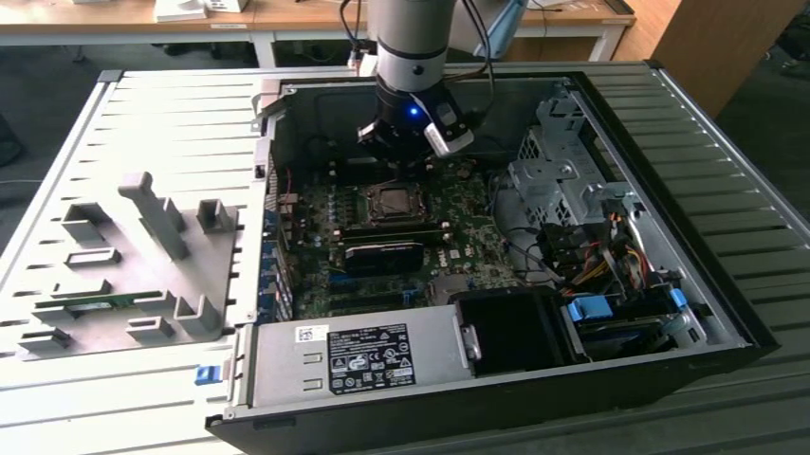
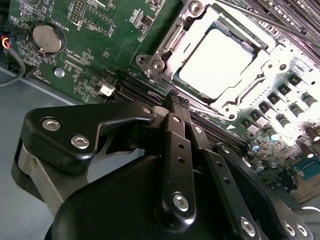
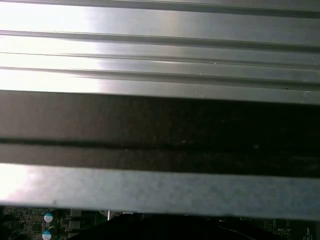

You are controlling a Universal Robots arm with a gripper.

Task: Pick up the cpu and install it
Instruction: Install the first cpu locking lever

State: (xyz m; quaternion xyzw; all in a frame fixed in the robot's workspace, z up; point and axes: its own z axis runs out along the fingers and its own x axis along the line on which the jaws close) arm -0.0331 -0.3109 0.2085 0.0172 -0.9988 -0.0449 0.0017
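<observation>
Cpu [image 2: 216, 59] seated in socket [image 2: 220, 60] on motherboard [image 2: 100, 30]. End effector [image 2: 172, 97] above it, fingers together, holding nothing. Placement step looks done; judged remaining: retention frame not yet clamped, needs pressing down.
</observation>
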